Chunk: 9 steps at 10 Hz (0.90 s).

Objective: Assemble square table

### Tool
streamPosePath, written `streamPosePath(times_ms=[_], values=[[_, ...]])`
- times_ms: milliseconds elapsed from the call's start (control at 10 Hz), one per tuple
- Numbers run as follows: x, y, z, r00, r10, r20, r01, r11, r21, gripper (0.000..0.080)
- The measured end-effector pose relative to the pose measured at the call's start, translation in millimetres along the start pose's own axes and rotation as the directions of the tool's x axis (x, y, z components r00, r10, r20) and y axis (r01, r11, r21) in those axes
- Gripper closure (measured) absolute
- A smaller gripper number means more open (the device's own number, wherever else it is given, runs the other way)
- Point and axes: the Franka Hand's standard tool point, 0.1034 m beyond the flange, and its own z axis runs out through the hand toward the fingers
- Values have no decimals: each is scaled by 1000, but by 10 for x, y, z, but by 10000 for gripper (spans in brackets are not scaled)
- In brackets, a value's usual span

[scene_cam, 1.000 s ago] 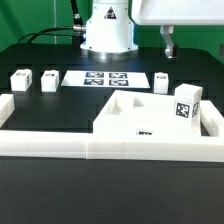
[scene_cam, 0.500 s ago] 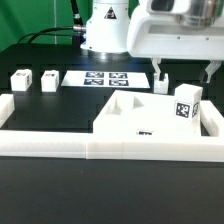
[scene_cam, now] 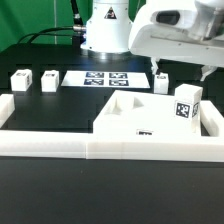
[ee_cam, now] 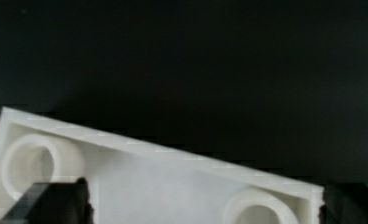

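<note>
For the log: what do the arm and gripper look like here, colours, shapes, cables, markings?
The arm's base is glossy white and rounded, with dark cables trailing behind it. The gripper has a boxy white-grey body and two slim dark fingers. A black warning triangle can be made out on the base.

Base point(scene_cam: 108, 28) at back centre. Wrist point(scene_cam: 178, 30) reaches out to the exterior view's right and hangs high, pointing straight down. End effector point(scene_cam: 183, 72) is spread wide with nothing between the jaws. Fingers point(scene_cam: 157, 70) are vertical and parallel. In the wrist view both dark fingertips point(ee_cam: 56, 203) show, well apart.
</note>
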Motion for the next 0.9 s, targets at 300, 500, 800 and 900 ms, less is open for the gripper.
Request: streamPosePath(times_ms=[300, 500, 800, 900], values=[[-343, 89, 214, 951, 53, 303, -92, 989, 116, 151], [-401, 160, 271, 912, 62, 406, -113, 988, 103, 151], [-328, 175, 262, 921, 66, 385, -116, 988, 106, 151], [-329, 179, 273, 920, 69, 387, -118, 987, 105, 151]])
